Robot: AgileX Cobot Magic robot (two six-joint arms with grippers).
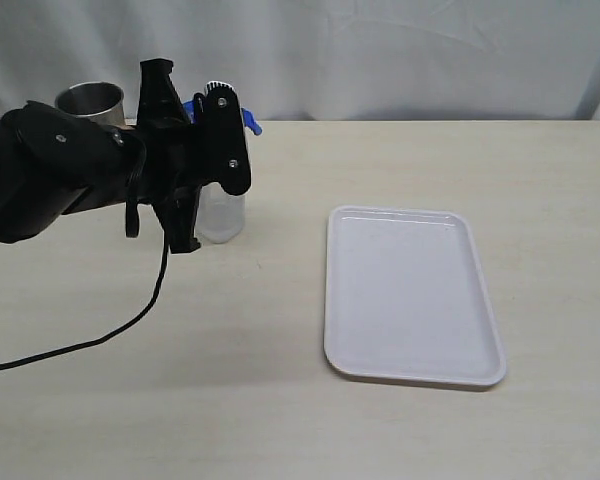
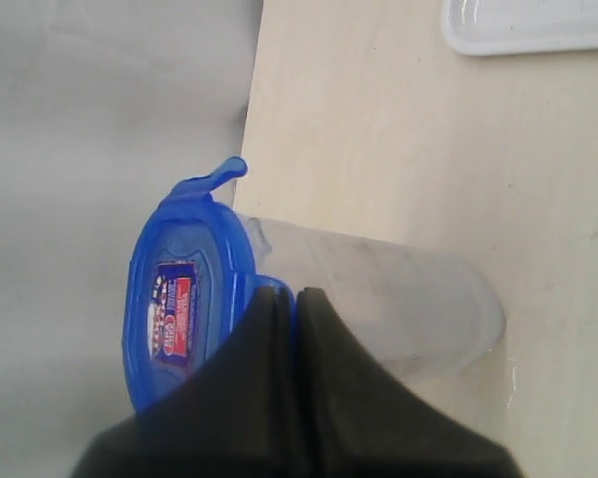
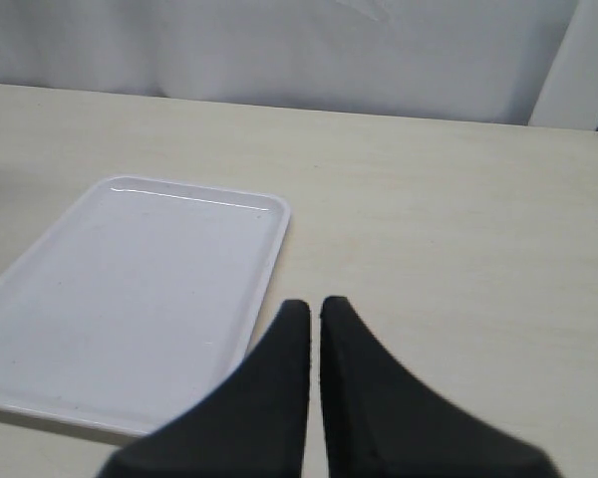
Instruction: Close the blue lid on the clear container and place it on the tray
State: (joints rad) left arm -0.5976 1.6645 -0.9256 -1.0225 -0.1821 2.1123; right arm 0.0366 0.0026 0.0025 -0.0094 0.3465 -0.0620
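Observation:
The clear container point(image 1: 223, 215) stands upright on the table, left of the tray point(image 1: 410, 295). The blue lid point(image 2: 184, 299) sits on its rim, red-and-white label showing and one flap sticking out. My left gripper point(image 2: 286, 295) is shut, its tips together against the lid's edge where it meets the container point(image 2: 399, 299); nothing shows between the fingers. In the exterior view that gripper point(image 1: 225, 140) hides most of the lid point(image 1: 248, 122). My right gripper point(image 3: 314, 304) is shut and empty, hanging over bare table beside the tray point(image 3: 130, 289). It is out of the exterior view.
A grey steel cup point(image 1: 90, 100) stands at the back left, behind my left arm. A black cable point(image 1: 130, 320) trails from that arm across the table's front left. A white curtain closes off the back edge.

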